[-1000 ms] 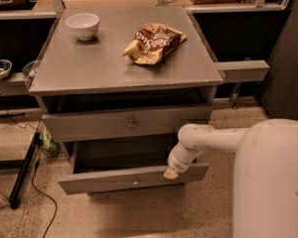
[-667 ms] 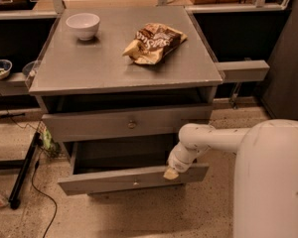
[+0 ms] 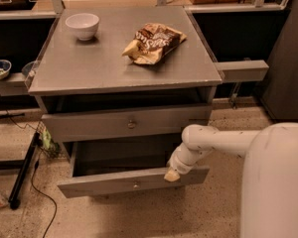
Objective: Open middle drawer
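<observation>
Treat the middle drawer, pulled out low under the counter, as stiff and easy-sliding, best taken at its knob, with the gripper under the counter's right front corner, state impossible to tell.

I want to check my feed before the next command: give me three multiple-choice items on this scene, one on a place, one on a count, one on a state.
1. Where is the gripper?
A. on the cabinet top
B. at the right end of the middle drawer front
C. on the floor

2. How many things lie on the cabinet top?
A. one
B. two
C. four

3. How is the middle drawer?
A. pulled out
B. shut flush
C. taken out and lying on the floor

Answers:
1. B: the gripper sits at the front's top edge, near its right end.
2. B: only a white bowl and a snack bag lie there.
3. A: its front stands out from the cabinet and its inside shows.
</observation>
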Robot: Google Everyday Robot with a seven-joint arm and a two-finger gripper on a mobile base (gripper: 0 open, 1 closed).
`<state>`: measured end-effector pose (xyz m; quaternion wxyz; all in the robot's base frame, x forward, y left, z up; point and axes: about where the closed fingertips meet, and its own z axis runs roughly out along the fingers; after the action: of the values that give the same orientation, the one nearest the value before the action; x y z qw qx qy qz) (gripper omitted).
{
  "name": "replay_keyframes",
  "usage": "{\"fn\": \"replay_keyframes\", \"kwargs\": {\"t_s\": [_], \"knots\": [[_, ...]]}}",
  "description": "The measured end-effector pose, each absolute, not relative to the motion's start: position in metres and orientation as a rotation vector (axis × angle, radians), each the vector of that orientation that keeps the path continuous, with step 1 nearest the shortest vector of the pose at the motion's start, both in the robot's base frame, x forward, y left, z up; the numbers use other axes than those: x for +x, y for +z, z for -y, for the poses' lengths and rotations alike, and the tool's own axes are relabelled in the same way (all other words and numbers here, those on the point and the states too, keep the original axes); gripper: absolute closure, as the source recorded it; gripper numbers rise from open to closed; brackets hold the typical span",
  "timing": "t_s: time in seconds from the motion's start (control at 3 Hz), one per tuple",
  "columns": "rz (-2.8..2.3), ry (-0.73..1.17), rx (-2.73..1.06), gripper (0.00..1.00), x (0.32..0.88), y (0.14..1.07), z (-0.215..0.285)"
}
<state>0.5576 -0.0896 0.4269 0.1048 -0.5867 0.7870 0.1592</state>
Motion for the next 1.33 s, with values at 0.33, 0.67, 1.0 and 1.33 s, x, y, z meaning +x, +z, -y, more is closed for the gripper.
{"fn": "replay_keyframes", "kwargs": {"t_s": [0.33, 0.67, 1.0, 1.33], "knots": [[-2.322, 0.485, -1.721, 1.0, 0.552, 0.429, 0.092], [-2.308, 0.518, -1.724, 1.0, 0.541, 0.435, 0.095], [-2.297, 0.518, -1.699, 1.0, 0.55, 0.433, 0.094], [-2.305, 0.517, -1.684, 1.0, 0.537, 0.433, 0.096]]}}
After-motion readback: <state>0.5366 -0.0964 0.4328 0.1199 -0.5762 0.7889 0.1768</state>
